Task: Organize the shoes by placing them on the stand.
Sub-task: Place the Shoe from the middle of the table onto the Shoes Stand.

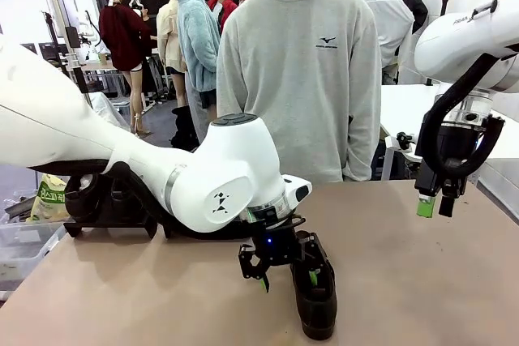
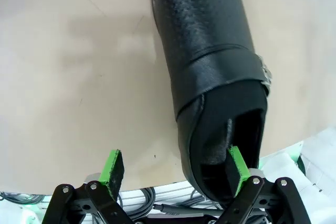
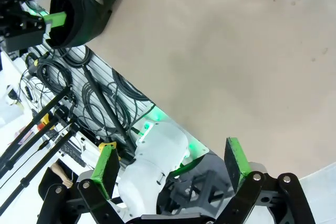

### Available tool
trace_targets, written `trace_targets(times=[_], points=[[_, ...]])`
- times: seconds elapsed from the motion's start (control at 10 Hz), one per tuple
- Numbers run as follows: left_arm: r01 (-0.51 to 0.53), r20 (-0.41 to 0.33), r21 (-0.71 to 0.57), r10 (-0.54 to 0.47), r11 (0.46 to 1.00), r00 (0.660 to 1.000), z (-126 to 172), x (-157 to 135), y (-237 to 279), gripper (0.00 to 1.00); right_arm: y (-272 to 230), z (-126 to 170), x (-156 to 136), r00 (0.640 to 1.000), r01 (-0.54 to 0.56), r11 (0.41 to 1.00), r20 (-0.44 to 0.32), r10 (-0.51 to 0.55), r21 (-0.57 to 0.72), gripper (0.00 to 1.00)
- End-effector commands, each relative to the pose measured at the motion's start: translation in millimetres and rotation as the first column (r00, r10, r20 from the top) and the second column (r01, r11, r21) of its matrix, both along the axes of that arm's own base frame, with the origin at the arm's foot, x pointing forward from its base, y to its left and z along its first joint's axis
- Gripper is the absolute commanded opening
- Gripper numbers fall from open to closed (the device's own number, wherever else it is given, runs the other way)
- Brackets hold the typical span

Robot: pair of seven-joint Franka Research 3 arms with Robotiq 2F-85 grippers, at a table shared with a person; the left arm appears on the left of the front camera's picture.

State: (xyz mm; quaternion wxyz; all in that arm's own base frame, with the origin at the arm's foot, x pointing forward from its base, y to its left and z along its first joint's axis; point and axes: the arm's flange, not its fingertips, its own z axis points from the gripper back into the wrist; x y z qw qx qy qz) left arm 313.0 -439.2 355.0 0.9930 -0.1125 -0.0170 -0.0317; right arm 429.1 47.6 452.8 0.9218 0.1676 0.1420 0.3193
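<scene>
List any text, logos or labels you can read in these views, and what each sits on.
Grey sweatshirt of the person: small dark chest logo with a line of print under it, too small to read.
Green and yellow packet at the table's left edge: print too blurred to read.
White right arm: dark lettering near its top, unreadable.
Black shoe: no text.

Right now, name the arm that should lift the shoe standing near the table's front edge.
Left. The left gripper is open with one pad already inside the shoe opening. The right gripper hangs open, high above the table's right side, away from it.
</scene>
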Motion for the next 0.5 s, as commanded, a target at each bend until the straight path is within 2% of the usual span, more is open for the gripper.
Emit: trace_targets(times=[0.0, 0.1, 0.4], points=[[-0.052, 0.001, 0.011, 0.052, 0.999, 0.999, -6.2, 5.4, -15.1, 1.0, 0.0, 2.8, -0.6, 1.0, 0.006, 1.0, -0.012, -0.006, -0.019, 1.0], [-0.035, 0.004, 0.032, 0.035, 0.999, 0.999, -10.8, 8.6, -20.0, 0.9, 0.0, 2.8, -0.6, 1.0, 0.006, 1.0, -0.012, -0.006, -0.019, 1.0], [-0.015, -0.018, 0.065, 0.016, 0.998, 1.0, -9.1, 11.1, -23.8, 0.34, 0.0, 2.8, -0.6, 1.0, 0.006, 1.0, -0.012, -0.006, -0.019, 1.0]])
